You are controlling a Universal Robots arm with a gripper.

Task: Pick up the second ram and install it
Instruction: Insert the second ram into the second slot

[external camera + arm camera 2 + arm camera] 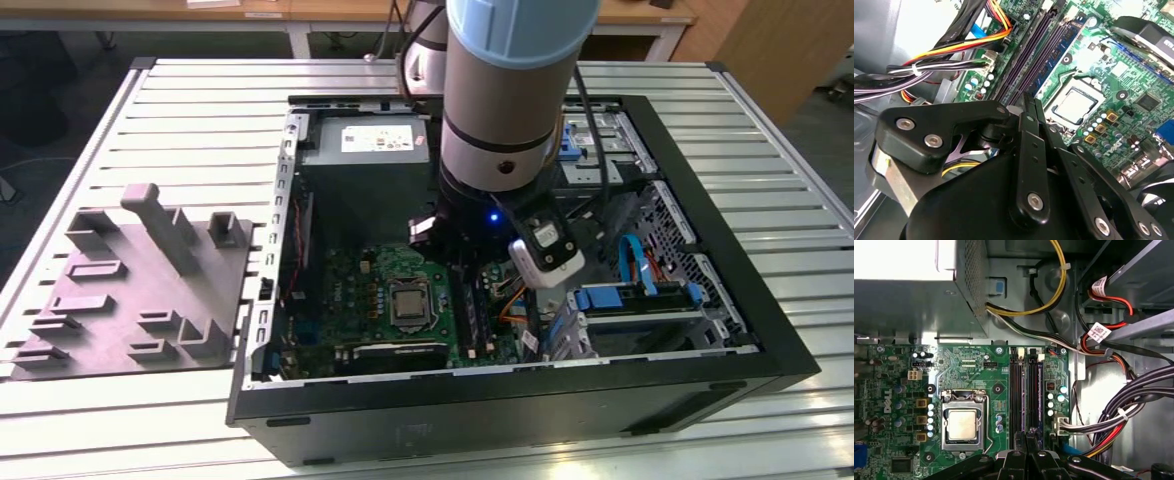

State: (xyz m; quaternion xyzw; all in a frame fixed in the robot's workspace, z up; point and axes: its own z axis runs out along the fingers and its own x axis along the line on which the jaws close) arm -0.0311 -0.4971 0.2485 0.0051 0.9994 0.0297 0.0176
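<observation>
The claw (pixel 1026 441) (pixel 1030 106) hung low inside the case, its two black fingers (pixel 1028 150) narrow and almost meeting in both wrist views. The tips stood right over the slots (pixel 1024 390) (pixel 1029 55), a set of long dark channels running side by side with pale latches at their far end. Whether the ram was pinched edge-on between the fingertips or sat in a slot beneath them could not be told.

Just beside the slots lay the socket (pixel 962 423) (pixel 1074 106) (pixel 404 303), a square silver plate in a metal frame on the green board (pixel 969 365) (pixel 360 285). On the slots' other side a bundle of cables (pixel 1134 400) (pixel 944 55), black, white, yellow and red, ran along the case wall to a white plug at the board's edge. Beyond the board sat the grey power supply (pixel 909 300) (pixel 367 160), with a yellow lead curling away from it.

In the exterior view the arm (pixel 507 90) came straight down into the open black case (pixel 534 415), which lay on its side on the slatted metal table (pixel 200 110). Blue drive latches (pixel 621 297) showed toward the exterior view's right. On the table at the exterior view's left, just beside the case, rested the grey moulded tray (pixel 134 290).
</observation>
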